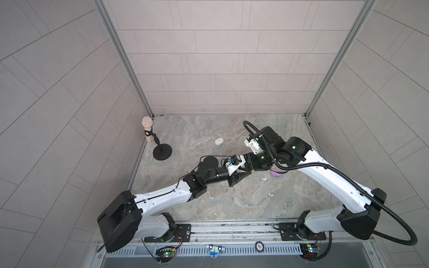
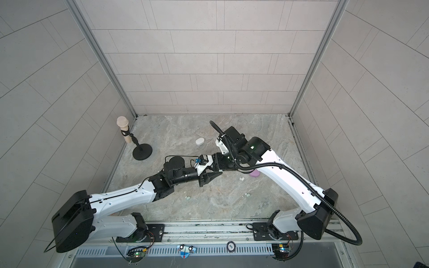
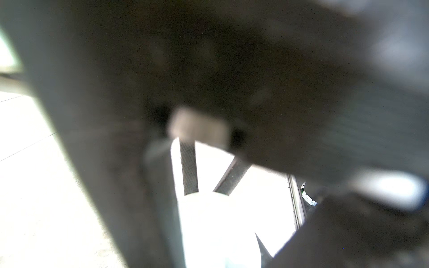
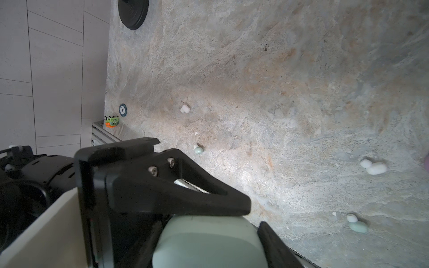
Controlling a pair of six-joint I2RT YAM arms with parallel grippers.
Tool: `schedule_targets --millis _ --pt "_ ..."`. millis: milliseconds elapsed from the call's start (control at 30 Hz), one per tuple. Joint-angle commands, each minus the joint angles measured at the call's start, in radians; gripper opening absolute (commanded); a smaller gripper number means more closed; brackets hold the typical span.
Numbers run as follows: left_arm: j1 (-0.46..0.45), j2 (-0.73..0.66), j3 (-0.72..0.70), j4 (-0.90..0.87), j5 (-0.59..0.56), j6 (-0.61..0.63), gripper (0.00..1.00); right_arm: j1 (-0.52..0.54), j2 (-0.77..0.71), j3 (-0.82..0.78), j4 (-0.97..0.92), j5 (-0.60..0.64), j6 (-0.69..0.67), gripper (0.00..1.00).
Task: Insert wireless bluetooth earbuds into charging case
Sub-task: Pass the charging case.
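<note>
Where the two arms meet above the tabletop (image 1: 209, 130), the right end effector (image 4: 209, 228) pinches a mint-green charging case (image 4: 209, 250) by its sides. The left end effector (image 1: 248, 172), fingers pressed together, lies against the case's upper edge; whether it nips anything cannot be told. The wireless bluetooth earbuds lie loose on the tabletop: a white earbud (image 1: 264, 179) just right of the left end effector's tips, a mint-green earbud (image 1: 270, 195) nearer the robot, and a second mint-green earbud (image 1: 211, 198) to that end effector's near left. A white case (image 1: 219, 141) lies beyond both end effectors.
</note>
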Motion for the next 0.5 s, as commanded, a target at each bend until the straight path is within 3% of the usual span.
schedule_targets --millis 0,467 --pt "-0.004 -0.032 0.022 0.010 0.000 -0.009 0.36 0.010 -0.007 -0.010 -0.005 0.012 0.010 0.68" --pt "-0.005 -0.045 -0.009 0.011 0.001 -0.028 0.29 -0.010 -0.062 -0.018 0.010 0.030 0.026 0.85"
